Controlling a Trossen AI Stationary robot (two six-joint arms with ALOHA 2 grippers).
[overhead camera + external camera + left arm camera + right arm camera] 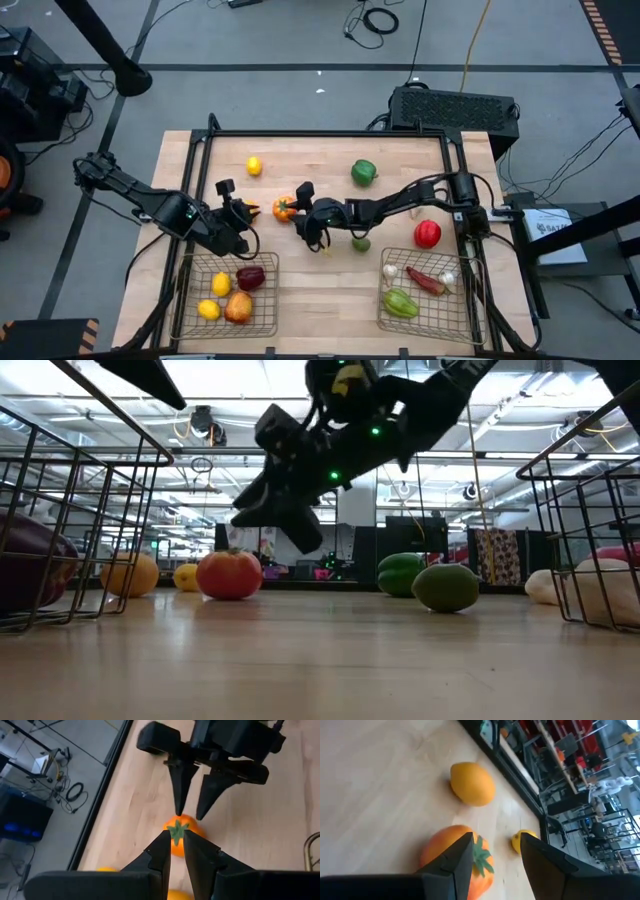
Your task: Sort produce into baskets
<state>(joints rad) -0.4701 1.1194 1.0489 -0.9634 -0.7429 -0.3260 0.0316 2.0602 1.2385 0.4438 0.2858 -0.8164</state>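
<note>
Nearest us, the left basket (182,300) already held yellow and red pieces and the right basket (428,251) held garlic, a chili and a green pepper. Beyond them, at mid-table, the orange tomato-like fruit (284,209) sat on the wood with both arms crowding it. The right gripper (495,847) hung over it, fingers partly spread to either side, gripping nothing yet. The left gripper (175,837) pointed at the same fruit from the opposite side, fingers nearly together and empty. We judged the main risk to be a clash: fingertips meeting over one round piece could knock it rolling toward the small orange fruit (472,784) just beside it, or pinch only the green stem and let it slip. Farther off, the lemon (254,166) and the green pepper (364,172) lay unsorted, well apart.
</note>
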